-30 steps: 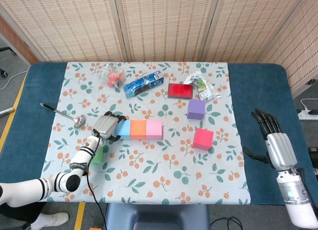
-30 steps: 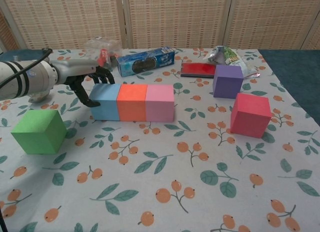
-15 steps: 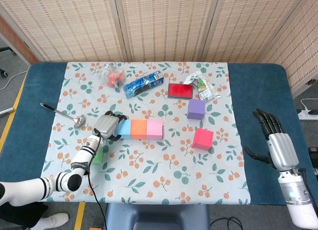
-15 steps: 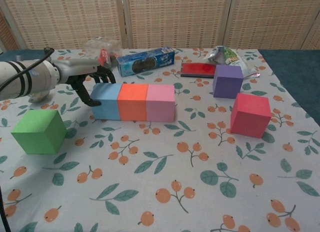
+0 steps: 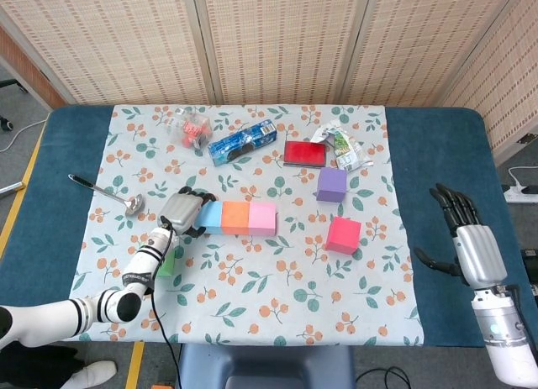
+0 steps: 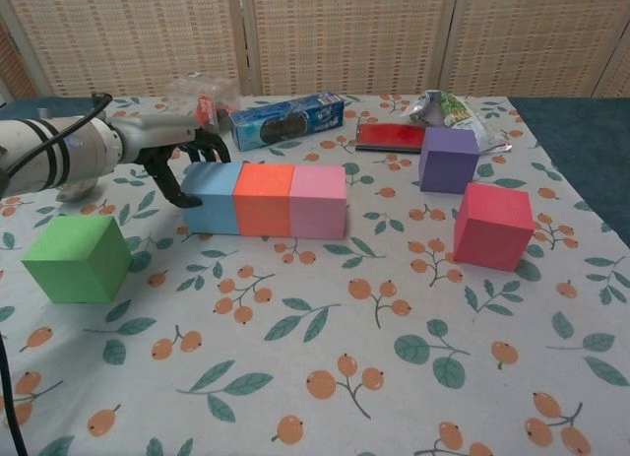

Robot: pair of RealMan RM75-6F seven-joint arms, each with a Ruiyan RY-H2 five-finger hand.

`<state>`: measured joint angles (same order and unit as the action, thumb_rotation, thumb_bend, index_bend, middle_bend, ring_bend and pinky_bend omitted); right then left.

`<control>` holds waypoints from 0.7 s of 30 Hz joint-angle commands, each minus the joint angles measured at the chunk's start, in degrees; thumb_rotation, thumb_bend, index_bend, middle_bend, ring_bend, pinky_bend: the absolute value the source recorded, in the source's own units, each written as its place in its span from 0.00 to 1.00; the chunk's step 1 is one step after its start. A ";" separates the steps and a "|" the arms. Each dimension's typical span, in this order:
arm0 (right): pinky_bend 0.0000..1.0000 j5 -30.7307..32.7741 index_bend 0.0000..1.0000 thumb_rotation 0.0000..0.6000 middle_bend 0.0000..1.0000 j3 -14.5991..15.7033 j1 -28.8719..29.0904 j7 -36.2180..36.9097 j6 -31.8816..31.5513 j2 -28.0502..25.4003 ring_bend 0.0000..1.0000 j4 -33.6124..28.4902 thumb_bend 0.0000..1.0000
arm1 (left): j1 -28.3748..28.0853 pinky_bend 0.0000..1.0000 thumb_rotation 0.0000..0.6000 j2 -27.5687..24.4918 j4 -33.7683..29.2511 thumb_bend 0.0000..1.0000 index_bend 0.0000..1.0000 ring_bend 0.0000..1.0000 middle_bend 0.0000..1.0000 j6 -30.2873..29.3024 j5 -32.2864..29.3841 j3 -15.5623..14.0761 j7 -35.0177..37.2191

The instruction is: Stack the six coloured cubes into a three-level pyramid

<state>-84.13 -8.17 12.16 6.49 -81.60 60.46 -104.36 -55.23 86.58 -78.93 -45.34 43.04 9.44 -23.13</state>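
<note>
With curled fingers the left hand point(image 6: 182, 165) presses the blue cube point(image 6: 209, 197) at the row's end; pushing harder could skew the base row toward the tabletop's right edge.

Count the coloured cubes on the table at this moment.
6. The blue cube, orange cube and pink cube sit in a touching row; the green cube is near the left; the purple cube and red cube stand apart on the right.
</note>
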 commanded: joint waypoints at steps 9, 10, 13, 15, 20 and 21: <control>0.00 0.11 0.00 1.00 0.01 -0.13 -0.13 0.35 -0.06 -0.04 0.00 0.18 0.11 | -0.46 0.13 1.00 0.25 0.15 0.34 0.13 0.18 0.21 0.33 -1.19 -0.57 -0.87; 0.00 0.10 0.00 1.00 0.01 -0.14 -0.14 0.36 -0.07 -0.05 0.00 0.20 0.11 | -0.52 0.13 1.00 0.22 0.10 0.34 0.12 0.17 0.21 0.35 -1.30 -0.64 -1.02; 0.00 0.13 0.00 1.00 0.01 -0.20 -0.14 0.40 -0.06 -0.07 0.00 0.18 0.11 | -0.67 0.12 1.00 0.06 -0.20 0.35 0.09 0.15 0.18 0.30 -1.70 -0.76 -1.39; 0.00 0.10 0.00 1.00 0.01 -0.20 -0.17 0.46 -0.07 -0.11 0.00 0.15 0.11 | -0.74 0.12 1.00 -0.11 -0.55 0.35 0.08 0.15 0.16 0.13 -1.89 -0.83 -1.63; 0.00 0.08 0.00 1.00 0.01 -0.20 -0.29 0.63 -0.17 -0.20 0.00 0.14 0.11 | -0.87 0.12 1.00 -0.60 -1.51 0.35 0.06 0.12 0.13 0.05 -2.05 -1.12 -2.03; 0.00 0.08 0.00 1.00 0.01 -0.20 -0.31 0.64 -0.19 -0.21 0.00 0.13 0.11 | -0.89 0.12 1.00 -0.69 -1.69 0.35 0.06 0.11 0.12 0.07 -2.09 -1.18 -2.08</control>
<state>-84.05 -8.37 11.84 7.13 -81.79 60.25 -104.24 -56.10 85.95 -80.56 -45.30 40.99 8.31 -25.17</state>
